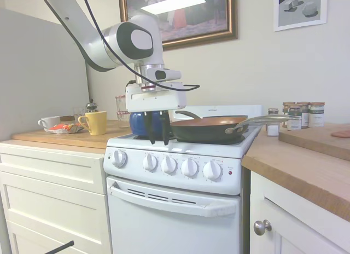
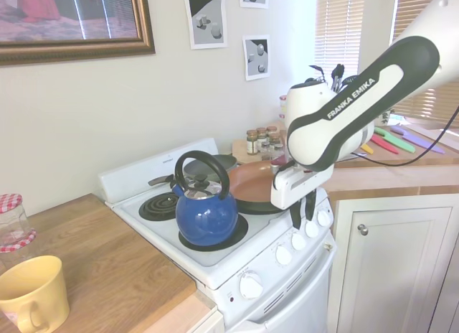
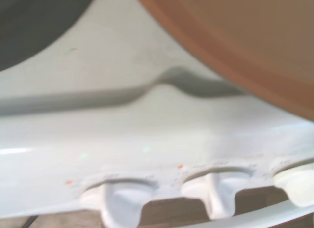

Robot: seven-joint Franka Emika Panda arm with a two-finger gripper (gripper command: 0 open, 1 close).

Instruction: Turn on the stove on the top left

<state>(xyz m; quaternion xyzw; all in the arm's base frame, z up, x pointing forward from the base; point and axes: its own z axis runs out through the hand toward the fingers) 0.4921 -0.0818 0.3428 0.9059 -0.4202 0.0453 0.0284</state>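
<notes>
The stove is a narrow white range with a row of five round knobs, from the leftmost to the rightmost, and a small red light. My gripper hangs fingers-down over the stove's front edge, just above the second and third knobs from the left and touching neither. Its fingers stand close together with nothing between them. The wrist view shows three knobs from above. The top-left coil burner is bare.
A blue kettle sits on the front-left burner behind the gripper. A brown frying pan sits at its right, handle out over the counter. A yellow mug and spice jars stand on the wooden counters.
</notes>
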